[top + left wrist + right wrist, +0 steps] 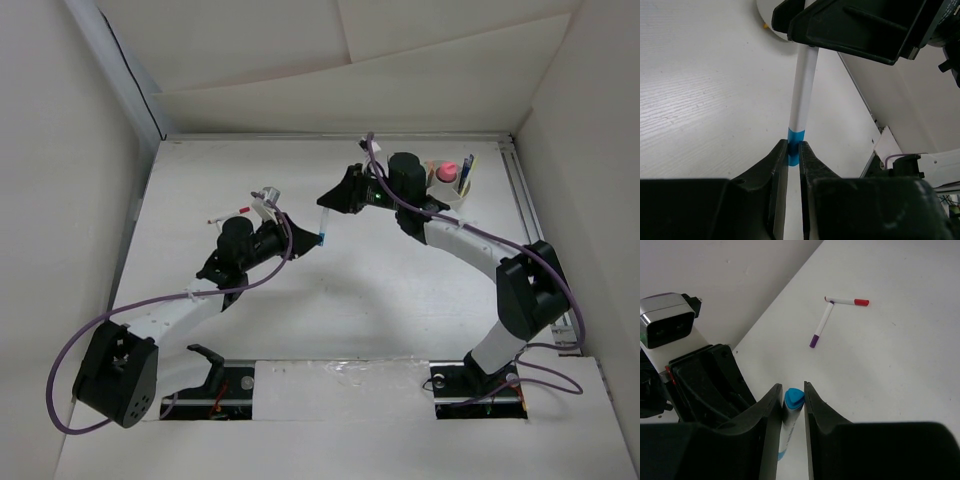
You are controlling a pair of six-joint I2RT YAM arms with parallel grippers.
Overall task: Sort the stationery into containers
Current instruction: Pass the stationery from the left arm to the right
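White-barrelled with blue ends, the pen (322, 226) spanned the gap between your two arms over the middle of the bench (400, 300). Your left gripper (794, 146) was clamped on the pen's blue band, with both fingers pressed flat against it. Your right gripper (792, 387) sat at the opposite end, its jaws standing narrowly either side of the blue cap. You could not tell from the views whether they were bearing on the cap. The cup (458, 197) stood at the far right of the bench, beside the right arm and well apart from the pen. It held a pink-capped item (448, 168) and a thin dark pen (466, 173). A red-tipped pen (846, 301) and a purple-tipped pen (821, 324) lay on the bench beyond the left gripper, meeting at one end to form an angle.
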